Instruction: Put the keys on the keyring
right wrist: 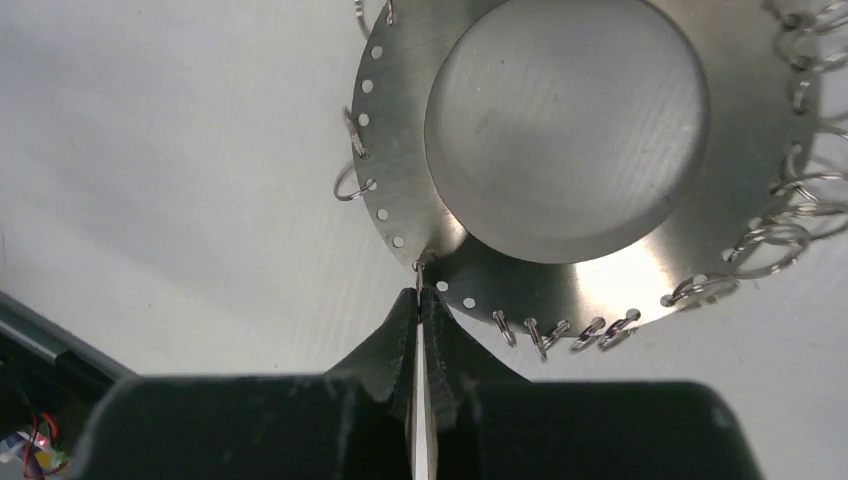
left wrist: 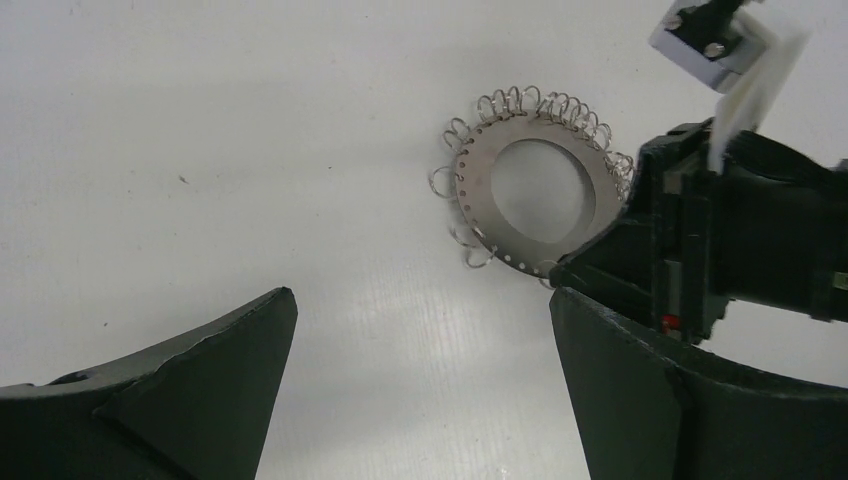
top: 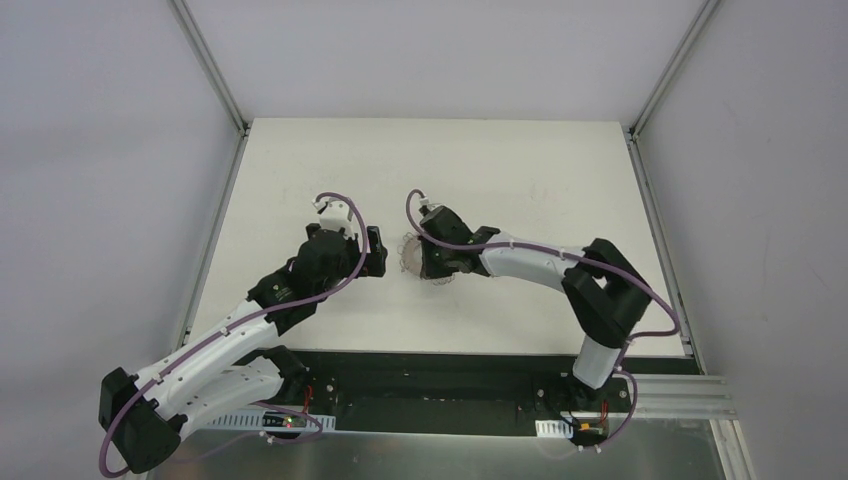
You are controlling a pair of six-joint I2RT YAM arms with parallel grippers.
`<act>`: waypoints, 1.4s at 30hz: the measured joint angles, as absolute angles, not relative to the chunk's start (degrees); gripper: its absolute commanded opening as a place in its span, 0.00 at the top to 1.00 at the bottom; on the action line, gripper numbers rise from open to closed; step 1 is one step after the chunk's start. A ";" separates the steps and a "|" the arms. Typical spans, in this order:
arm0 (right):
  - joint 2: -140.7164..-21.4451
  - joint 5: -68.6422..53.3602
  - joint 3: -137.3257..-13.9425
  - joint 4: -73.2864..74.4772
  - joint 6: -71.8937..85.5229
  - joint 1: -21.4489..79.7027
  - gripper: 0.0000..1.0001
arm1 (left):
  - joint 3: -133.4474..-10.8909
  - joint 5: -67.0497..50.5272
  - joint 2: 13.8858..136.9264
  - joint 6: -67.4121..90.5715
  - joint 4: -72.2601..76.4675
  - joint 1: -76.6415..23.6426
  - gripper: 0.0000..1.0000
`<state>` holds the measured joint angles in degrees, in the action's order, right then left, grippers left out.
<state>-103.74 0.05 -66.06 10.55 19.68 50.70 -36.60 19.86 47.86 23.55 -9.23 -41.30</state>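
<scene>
Keyring [left wrist: 478, 185] flat on the white table [left wrist: 200, 150], hole facing up; round, so no long axis; rim fringed with wire loops; lying between both grippers; right gripper [right wrist: 420, 298] pressed together, tips at the ring's rim, pinching it or not cannot tell; left gripper [left wrist: 422, 300] spread wide nearby, holding nothing.

One keyring [left wrist: 476, 190], many wire loops [left wrist: 520, 100] round its rim, one left gripper [left wrist: 422, 296], one right gripper [right wrist: 420, 295], one table [top: 300, 160].
</scene>
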 measured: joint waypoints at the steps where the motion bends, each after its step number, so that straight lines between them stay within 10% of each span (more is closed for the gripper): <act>1: -101.60 0.38 -64.64 10.55 18.65 50.87 1.00 | -36.60 19.57 47.66 23.55 -9.21 -41.30 0.00; 23: -65.34 -3.25 -54.61 17.87 4.71 53.98 1.00 | -38.70 0.40 41.87 26.50 -7.27 -41.30 0.00; 42: -55.11 -13.87 -58.39 19.14 -0.49 60.27 1.00 | -38.72 -29.58 38.94 32.10 8.27 -41.30 0.37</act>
<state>-55.11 -13.87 -58.39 19.14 -0.49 60.27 -38.72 -29.58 38.94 32.10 8.27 -41.30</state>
